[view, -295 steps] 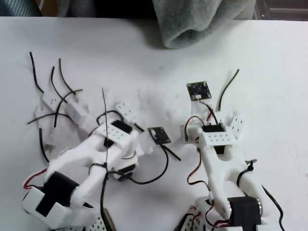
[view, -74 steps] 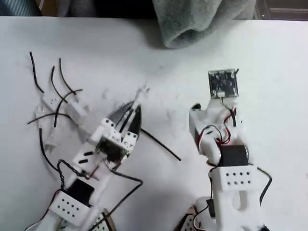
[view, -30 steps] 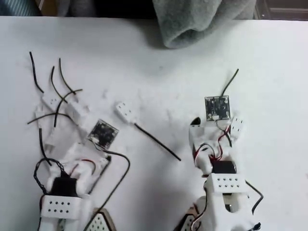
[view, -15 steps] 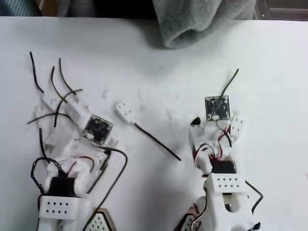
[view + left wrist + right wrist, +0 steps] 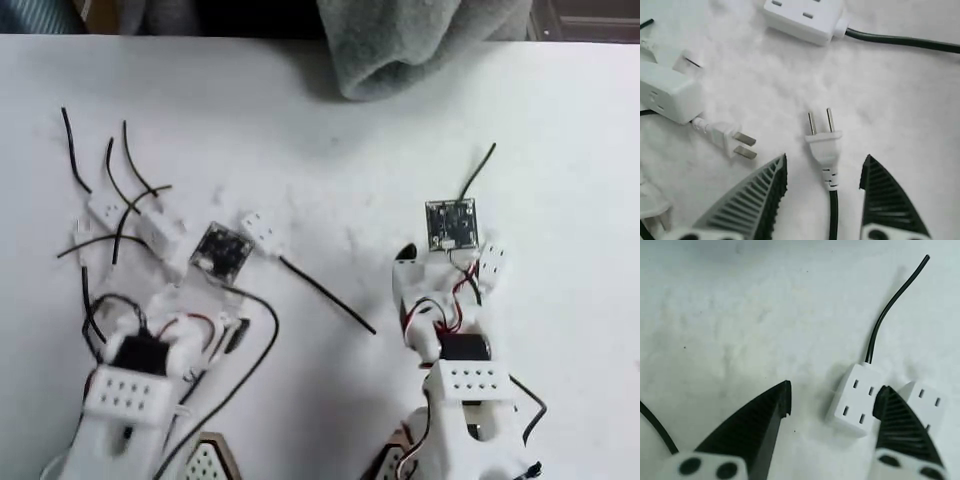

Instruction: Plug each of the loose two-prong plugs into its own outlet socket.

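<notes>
Plug (image 5: 824,142), white, two round pins: lies flat on the table (image 5: 330,120), pins pointing away from the left gripper (image 5: 826,159). Its black cord (image 5: 833,215) runs back between the two fingers. Left gripper spread wide, gripping nothing; plug body sits between the fingertips with a gap on each side.

Flat-blade plug (image 5: 735,144) lies just beside one left fingertip, joined by a short lead to a white block (image 5: 665,92); blades bare. Corded outlet (image 5: 802,15) lies beyond the round pins, apart from them; in the high view it sits near mid-table (image 5: 262,232).

Right gripper (image 5: 835,392) also spread wide, empty, low over the table. Four-slot outlet (image 5: 854,401) lies between its fingertips, close to one finger. Second outlet (image 5: 926,407) just beside it, partly hidden by that finger.

Grey cloth (image 5: 420,45) lies at the far table edge.
</notes>
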